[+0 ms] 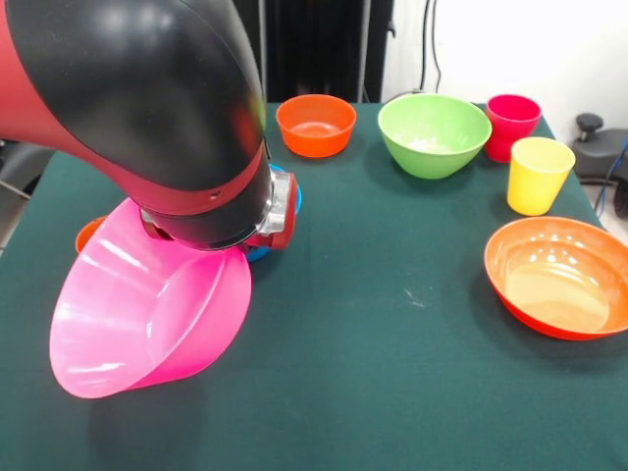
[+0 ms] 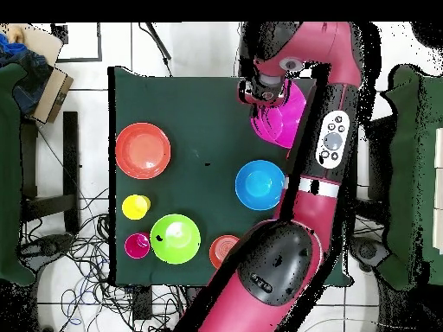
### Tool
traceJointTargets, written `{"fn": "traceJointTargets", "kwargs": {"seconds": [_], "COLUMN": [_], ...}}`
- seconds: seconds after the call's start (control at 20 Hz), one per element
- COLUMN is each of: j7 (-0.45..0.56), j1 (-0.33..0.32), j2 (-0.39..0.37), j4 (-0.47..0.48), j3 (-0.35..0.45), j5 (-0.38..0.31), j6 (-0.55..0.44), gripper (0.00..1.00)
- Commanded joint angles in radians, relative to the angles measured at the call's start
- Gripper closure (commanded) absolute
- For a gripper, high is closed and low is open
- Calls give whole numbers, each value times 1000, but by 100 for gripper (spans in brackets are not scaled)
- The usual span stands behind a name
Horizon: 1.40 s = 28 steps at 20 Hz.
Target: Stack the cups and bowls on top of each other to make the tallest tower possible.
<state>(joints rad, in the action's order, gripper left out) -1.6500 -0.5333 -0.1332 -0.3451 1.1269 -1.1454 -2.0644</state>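
A large pink bowl (image 1: 147, 314) hangs tilted above the table's left front, its mouth facing left and toward the camera. My gripper (image 2: 263, 93) is shut on its rim; in the front view the black and red arm (image 1: 147, 108) hides the grip. Just behind the arm a blue bowl (image 1: 290, 194) peeks out, seen whole in the overhead view (image 2: 259, 184). Along the far side stand a small orange bowl (image 1: 316, 125), a green bowl (image 1: 434, 133), a red cup (image 1: 512, 126) and a yellow cup (image 1: 539, 174). At the right sits a big orange bowl (image 1: 559, 277).
An orange rim (image 1: 88, 234) shows behind the pink bowl at the left edge; most of it is hidden. The dark green table cloth (image 1: 373, 373) runs to the front edge. Cables and chairs surround the table in the overhead view.
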Motion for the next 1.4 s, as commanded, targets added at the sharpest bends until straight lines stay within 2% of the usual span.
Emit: {"fn": "traceJointTargets", "kwargs": {"seconds": [0.05, 0.45, 1.4], "j7": [47, 83, 114], "j1": [37, 36, 62], "j2": [-28, -57, -62], "j4": [-73, -133, -114], "j3": [-82, -153, -197], "j5": [-6, 15, 21], "j6": [95, 163, 188], "gripper": [100, 100, 100]}}
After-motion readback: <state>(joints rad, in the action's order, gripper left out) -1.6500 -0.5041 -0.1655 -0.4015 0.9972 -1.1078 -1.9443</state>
